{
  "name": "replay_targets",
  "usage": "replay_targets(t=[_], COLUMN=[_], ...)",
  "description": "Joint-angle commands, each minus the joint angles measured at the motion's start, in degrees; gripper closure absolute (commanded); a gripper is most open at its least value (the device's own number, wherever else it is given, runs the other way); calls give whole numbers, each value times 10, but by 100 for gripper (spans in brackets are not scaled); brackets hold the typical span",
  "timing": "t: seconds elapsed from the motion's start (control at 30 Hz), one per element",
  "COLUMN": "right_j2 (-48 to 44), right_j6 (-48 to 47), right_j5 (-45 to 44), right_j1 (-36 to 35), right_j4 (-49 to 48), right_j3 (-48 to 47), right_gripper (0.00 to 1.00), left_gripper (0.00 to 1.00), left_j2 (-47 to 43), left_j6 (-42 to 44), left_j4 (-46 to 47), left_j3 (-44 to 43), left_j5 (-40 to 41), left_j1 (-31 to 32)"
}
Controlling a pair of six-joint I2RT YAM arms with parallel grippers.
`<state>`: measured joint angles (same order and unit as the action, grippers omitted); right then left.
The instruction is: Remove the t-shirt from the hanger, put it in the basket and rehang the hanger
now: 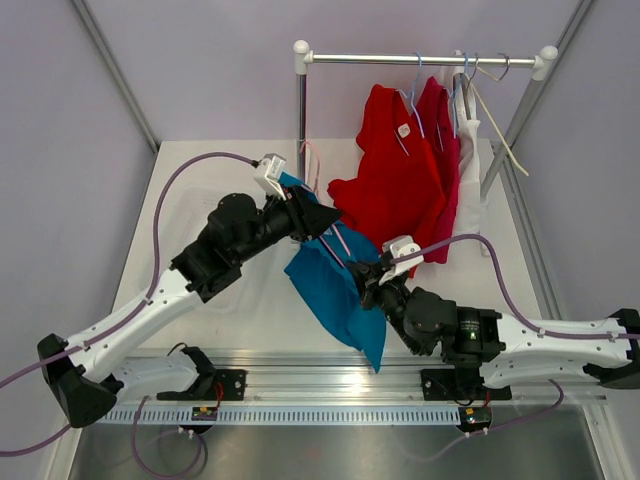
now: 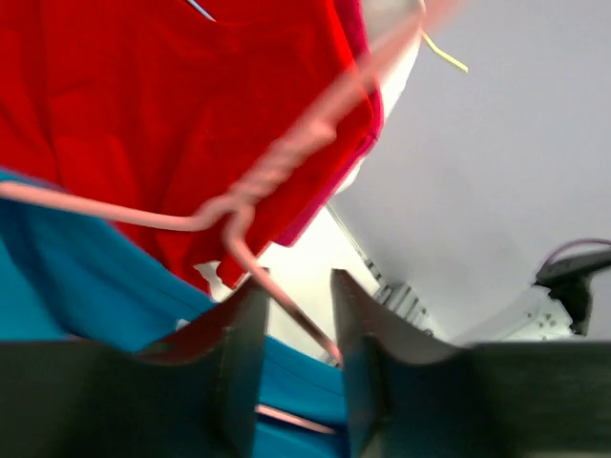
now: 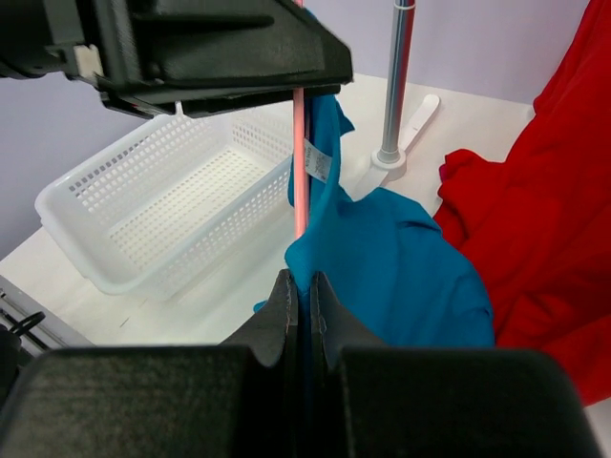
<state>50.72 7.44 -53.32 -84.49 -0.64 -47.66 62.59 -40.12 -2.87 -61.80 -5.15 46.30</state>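
The blue t-shirt (image 1: pixel 335 295) hangs in the air over the middle of the table (image 1: pixel 250 310), a little toward the near edge, draped from a pink wire hanger (image 1: pixel 342 245) that is off the rail (image 1: pixel 420 59).

The left gripper (image 1: pixel 322 220) reaches in from the left side and meets the hanger near its top. In the left wrist view its fingers (image 2: pixel 239 353) stand slightly apart, and the pink wire runs down through the gap between them. I cannot tell whether they pinch it or the wire only rests there. The twisted neck of the hanger rises just beyond the fingertips.

The right gripper (image 1: pixel 365 275) comes in from the near right and is pressed closed on the blue cloth. In the right wrist view its fingers (image 3: pixel 286 305) meet with no gap, the fabric bunched between them, and the pink wire comes straight down into the cloth just above them.

A red shirt (image 1: pixel 395 180) hangs from the rail at the far edge toward the right corner, close behind the blue one. A white basket (image 3: pixel 181 200) sits on the left part of the table.
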Motion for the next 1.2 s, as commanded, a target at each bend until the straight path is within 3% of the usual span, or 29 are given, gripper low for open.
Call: replay_targets(t=[0.0,0.1,0.17,0.2,0.27,0.33,0.43,0.6,0.63,0.73,0.77,0.87,0.9,0.93,1.17], right_j2=[8,14,15,12,8,-4,-19,-3,1,11,12,16,23,26,49], right_j6=[0,12,27,34,76,103,135,157,158,156,152,139,139,139,184], right_j5=[-42,-38,-24,-14,24,69,151,245,230,196,190,183,182,182,205], right_j1=[-14,-17,-18,-18,-18,-19,-20,-23,-24,-24,-24,-24,-23,-24,-25], right_j4=[-59,-55,-44,-33,31,70,108,116,115,91,82,48,48,50,68], right_j3=[-19,-19,-20,-24,-35,-50,-50,-17,-10,7,12,28,28,27,50], right_gripper=[100,100,99,76,42,16,5,3,4,28,51,74,94,100,100], left_gripper=[74,100,100,100,100,100,100,100,100,100,100,100,100,100,100], left_j2=[-22,-45,-58,-69,-79,-93,-114,-136,-140,-149,-153,-159,-158,-159,-179], left_j6=[16,18,21,21,20,8,-5,5,4,-5,-7,-10,-11,-12,25], left_j4=[57,57,55,52,43,33,31,-1,-6,-16,-19,-39,-44,-55,-100], left_j3=[-15,-6,-3,-4,-7,-13,-17,-43,-46,-57,-63,-81,-94,-101,-167], left_j5=[49,79,81,80,73,63,61,78,71,55,55,34,31,26,76], left_j1=[3,3,3,3,3,3,3,4,3,3,2,2,2,2,2])
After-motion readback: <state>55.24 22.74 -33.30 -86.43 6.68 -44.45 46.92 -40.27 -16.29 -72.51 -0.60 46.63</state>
